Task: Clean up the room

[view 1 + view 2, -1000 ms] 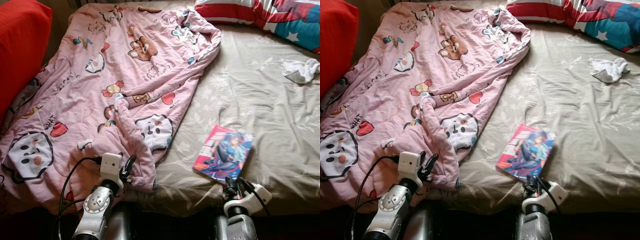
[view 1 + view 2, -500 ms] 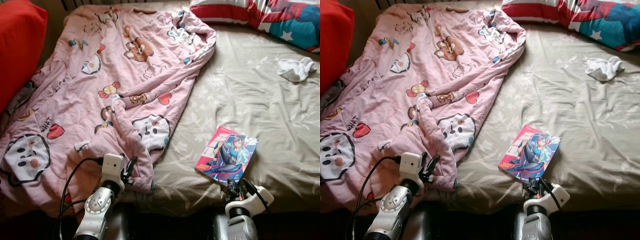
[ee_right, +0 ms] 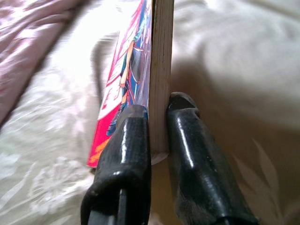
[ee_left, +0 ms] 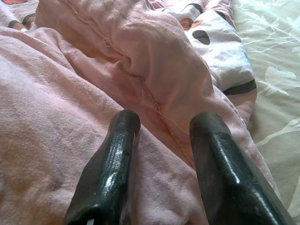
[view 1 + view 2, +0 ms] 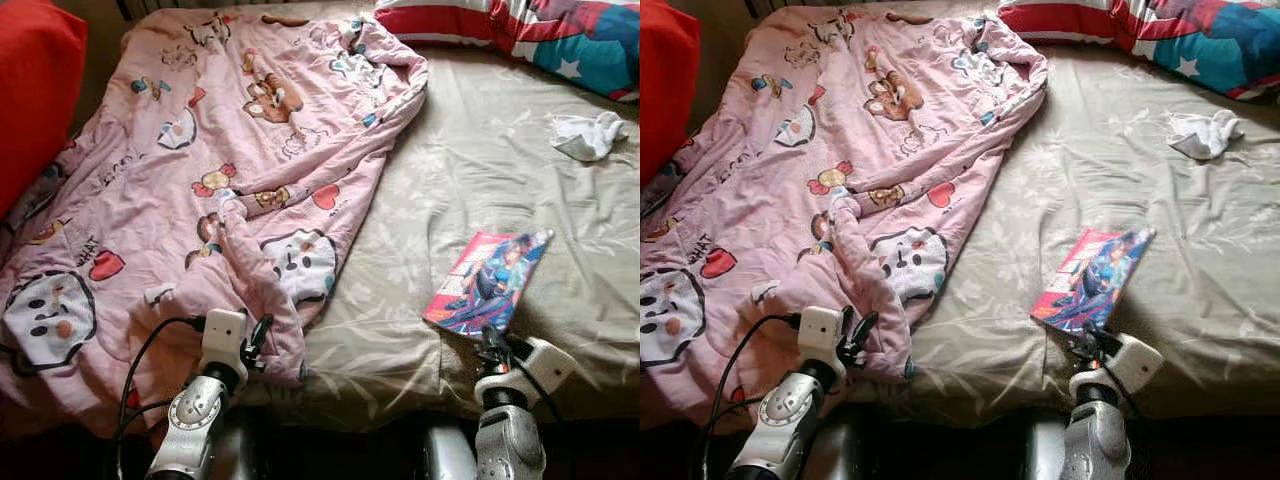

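Daylight falls brightly across the bed (image 5: 470,180), glaring in the right wrist view; near edges lie dark.

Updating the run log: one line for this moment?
right gripper: shut on book, tipping it up on sheet | left gripper: open over blanket

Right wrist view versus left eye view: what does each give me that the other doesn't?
Right wrist alone: the book's page edge clamped between the two black fingers.

Left eye alone: the pink blanket's cartoon prints, the left gripper at its near edge, the white cloth, the striped pillow, the red cushion.

Both: the book, the right gripper, the beige sheet.
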